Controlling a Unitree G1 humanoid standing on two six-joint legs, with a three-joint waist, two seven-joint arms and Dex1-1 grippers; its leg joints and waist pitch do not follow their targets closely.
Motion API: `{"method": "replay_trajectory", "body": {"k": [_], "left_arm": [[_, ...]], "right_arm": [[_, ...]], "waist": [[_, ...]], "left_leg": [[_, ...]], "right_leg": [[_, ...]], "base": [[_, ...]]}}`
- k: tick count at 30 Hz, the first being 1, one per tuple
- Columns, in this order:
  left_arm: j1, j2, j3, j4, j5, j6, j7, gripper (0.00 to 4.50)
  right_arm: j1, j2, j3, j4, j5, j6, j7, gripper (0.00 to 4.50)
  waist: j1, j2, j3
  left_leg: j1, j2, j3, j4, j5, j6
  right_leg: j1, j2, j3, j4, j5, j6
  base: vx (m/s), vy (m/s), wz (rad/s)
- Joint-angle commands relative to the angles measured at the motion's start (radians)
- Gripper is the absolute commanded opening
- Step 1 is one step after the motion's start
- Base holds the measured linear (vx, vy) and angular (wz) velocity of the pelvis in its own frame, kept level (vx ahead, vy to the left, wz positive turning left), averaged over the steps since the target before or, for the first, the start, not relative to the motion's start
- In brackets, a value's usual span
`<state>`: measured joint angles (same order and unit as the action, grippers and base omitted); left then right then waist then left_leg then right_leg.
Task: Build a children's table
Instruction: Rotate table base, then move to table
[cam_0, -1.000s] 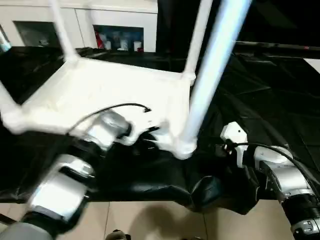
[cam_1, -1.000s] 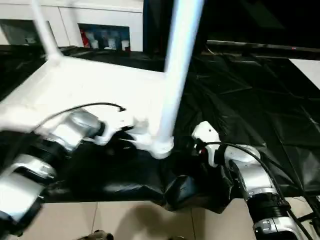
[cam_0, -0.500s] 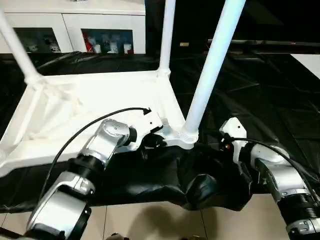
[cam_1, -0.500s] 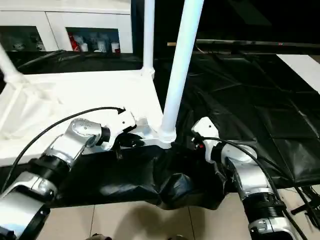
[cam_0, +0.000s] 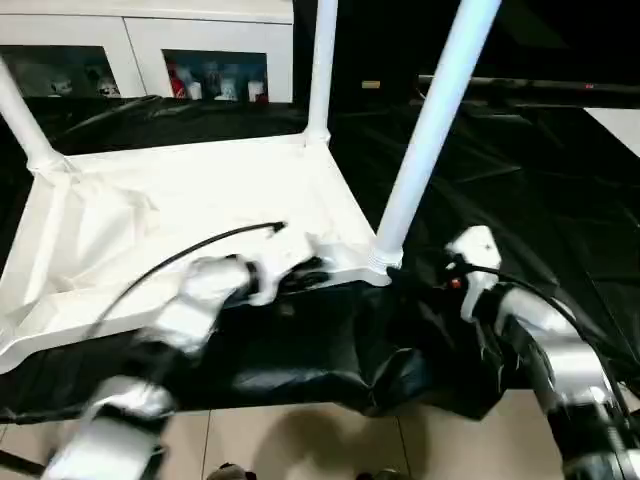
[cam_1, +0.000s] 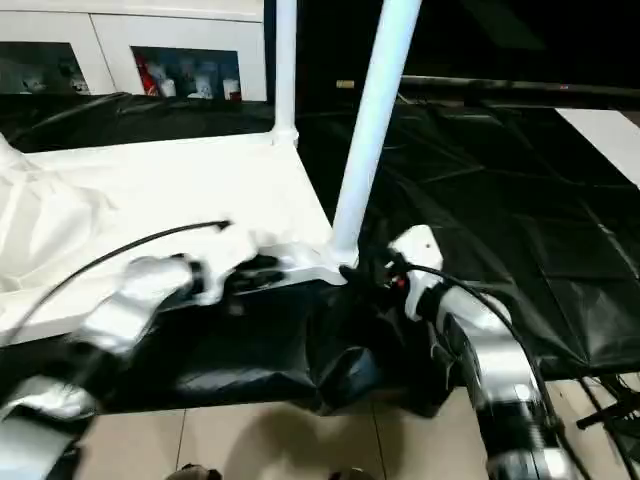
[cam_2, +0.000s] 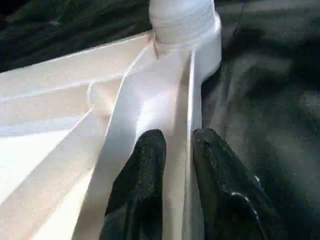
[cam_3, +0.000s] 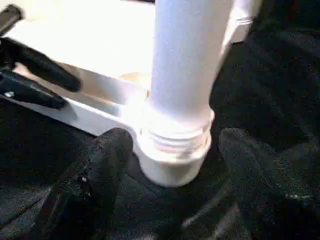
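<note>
Two fingers (cam_2: 142, 185) pinching tabletop (cam_2: 60, 100) rim, right fingers (cam_3: 95, 185) flanking leg (cam_3: 187, 75)

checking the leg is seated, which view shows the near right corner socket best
The right wrist view: the corner socket is close up, the leg entering it between the right gripper fingers. The left wrist view shows it farther off; the eye views show it small.

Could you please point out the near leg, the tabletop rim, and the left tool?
near leg (cam_3: 187, 60), right wrist view, on its shaft above the socket.
tabletop rim (cam_2: 192, 90), left wrist view, on the thin edge wall.
left tool (cam_2: 177, 165), left wrist view, midway between its fingertips.
</note>
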<state>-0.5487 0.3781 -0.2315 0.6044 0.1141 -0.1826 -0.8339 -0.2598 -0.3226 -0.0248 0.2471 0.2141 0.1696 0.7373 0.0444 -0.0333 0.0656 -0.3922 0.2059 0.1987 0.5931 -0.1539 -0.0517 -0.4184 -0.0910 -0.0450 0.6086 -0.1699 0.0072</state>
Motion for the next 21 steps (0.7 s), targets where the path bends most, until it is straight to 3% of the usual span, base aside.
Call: {"method": "replay_trajectory", "body": {"k": [1, 2, 4, 6, 7, 8, 9, 10, 12, 14, 16, 17, 20, 21], "left_arm": [[0.023, -0.025, 0.104, -0.105, -0.059, 0.036, 0.06, 1.08], [0.041, -0.047, 0.153, -0.16, -0.11, 0.074, 0.074, 1.08], [0.105, -0.129, 0.255, -0.302, -0.227, 0.166, 0.166, 1.08], [0.183, -0.205, 0.304, -0.408, -0.285, 0.241, 0.281, 1.08], [0.218, -0.234, 0.316, -0.446, -0.297, 0.276, 0.334, 1.08], [0.265, -0.267, 0.324, -0.472, -0.291, 0.239, 0.405, 1.08], [0.265, -0.267, 0.324, -0.472, -0.291, 0.239, 0.405, 1.08], [0.33, -0.309, 0.343, -0.502, -0.267, 0.224, 0.505, 1.08], [0.37, -0.334, 0.356, -0.536, -0.234, 0.229, 0.547, 1.08], [0.388, -0.355, 0.371, -0.57, -0.234, 0.255, 0.558, 1.08], [0.403, -0.361, 0.374, -0.612, -0.237, 0.297, 0.573, 1.08], [0.409, -0.355, 0.372, -0.632, -0.231, 0.317, 0.587, 1.08], [0.418, -0.343, 0.362, -0.643, -0.224, 0.311, 0.606, 1.08], [0.42, -0.342, 0.36, -0.644, -0.224, 0.31, 0.61, 1.08]], "right_arm": [[0.031, 0.016, -0.04, -0.079, 0.038, 0.033, -0.037, 3.23], [0.048, 0.024, -0.052, -0.111, 0.051, 0.046, -0.053, 3.23], [0.107, 0.039, -0.078, -0.199, 0.069, 0.082, -0.098, 3.23], [0.164, 0.049, -0.094, -0.269, 0.06, 0.109, -0.151, 3.23], [0.187, 0.052, -0.098, -0.294, 0.05, 0.117, -0.176, 3.23], [0.203, 0.063, -0.116, -0.306, 0.03, 0.14, -0.234, 3.23], [0.203, 0.063, -0.116, -0.306, 0.03, 0.14, -0.234, 3.23], [0.217, 0.085, -0.147, -0.311, 0.002, 0.165, -0.321, 3.23], [0.221, 0.107, -0.161, -0.327, 0.002, 0.199, -0.369, 3.23], [0.218, 0.131, -0.156, -0.349, -0.018, 0.202, -0.413, 3.23], [0.22, 0.142, -0.135, -0.371, -0.044, 0.196, -0.451, 3.23], [0.223, 0.136, -0.113, -0.36, -0.068, 0.156, -0.453, 3.23], [0.224, 0.122, -0.097, -0.327, -0.088, 0.083, -0.437, 3.23], [0.222, 0.122, -0.099, -0.325, -0.087, 0.083, -0.439, 3.23]], "waist": [[0.005, 0.003, -0.07], [0.004, 0.0, -0.07], [0.01, 0.006, -0.069], [0.017, 0.003, -0.065], [0.015, 0.0, -0.063], [0.015, 0.002, -0.064], [0.01, -0.005, -0.061], [0.011, 0.004, -0.061], [0.003, -0.003, -0.059], [-0.002, -0.002, -0.06], [-0.007, 0.001, -0.061], [-0.01, -0.006, -0.059], [-0.015, -0.003, -0.057], [-0.017, -0.002, -0.059]], "left_leg": [[0.028, 0.025, -0.017, -0.08, -0.374, -0.004], [0.026, 0.027, -0.016, -0.081, -0.373, -0.008], [0.028, 0.029, -0.015, -0.08, -0.385, -0.012], [0.028, 0.032, -0.013, -0.08, -0.406, -0.007], [0.027, 0.027, -0.012, -0.08, -0.413, -0.002], [0.026, 0.026, -0.013, -0.079, -0.417, -0.006], [0.023, 0.019, -0.014, -0.078, -0.428, -0.007], [0.026, 0.017, -0.015, -0.077, -0.434, -0.013], [0.022, 0.015, -0.018, -0.079, -0.442, -0.024], [0.025, 0.015, -0.023, -0.078, -0.452, -0.029], [0.024, 0.017, -0.027, -0.082, -0.456, -0.033], [0.021, 0.017, -0.029, -0.085, -0.456, -0.032], [0.025, 0.015, -0.028, -0.082, -0.484, -0.032], [0.023, 0.013, -0.028, -0.083, -0.477, -0.03]], "right_leg": [[0.032, -0.041, 0.029, -0.087, -0.382, -0.137], [0.035, -0.042, 0.03, -0.085, -0.37, -0.147], [0.032, -0.04, 0.029, -0.081, -0.342, -0.182], [0.031, -0.037, 0.03, -0.085, -0.342, -0.181], [0.029, -0.034, 0.029, -0.091, -0.368, -0.17], [0.03, -0.033, 0.028, -0.089, -0.384, -0.158], [0.026, -0.032, 0.026, -0.105, -0.476, -0.104], [0.023, -0.032, 0.026, -0.108, -0.504, -0.086], [0.022, -0.028, 0.023, -0.118, -0.555, -0.042], [0.016, -0.029, 0.021, -0.125, -0.589, -0.008], [0.017, -0.029, 0.018, -0.125, -0.575, -0.004], [0.02, -0.029, 0.016, -0.124, -0.569, -0.003], [0.013, -0.029, 0.016, -0.13, -0.584, 0.007], [0.017, -0.028, 0.016, -0.129, -0.569, 0.01]], "base": [[0.0, 0.0, 0.0], [0.0, 0.0, 0.0], [0.0, 0.0, 0.0], [0.0, 0.0, 0.0], [0.0, 0.0, 0.0], [0.0, 0.0, 0.0], [0.0, 0.0, 0.0], [0.0, 0.0, 0.0], [0.0, 0.0, 0.0], [0.0, 0.0, 0.0], [0.0, 0.0, 0.0], [0.0, 0.0, 0.0], [0.0, 0.0, 0.0], [0.0, 0.0, 0.0]]}}
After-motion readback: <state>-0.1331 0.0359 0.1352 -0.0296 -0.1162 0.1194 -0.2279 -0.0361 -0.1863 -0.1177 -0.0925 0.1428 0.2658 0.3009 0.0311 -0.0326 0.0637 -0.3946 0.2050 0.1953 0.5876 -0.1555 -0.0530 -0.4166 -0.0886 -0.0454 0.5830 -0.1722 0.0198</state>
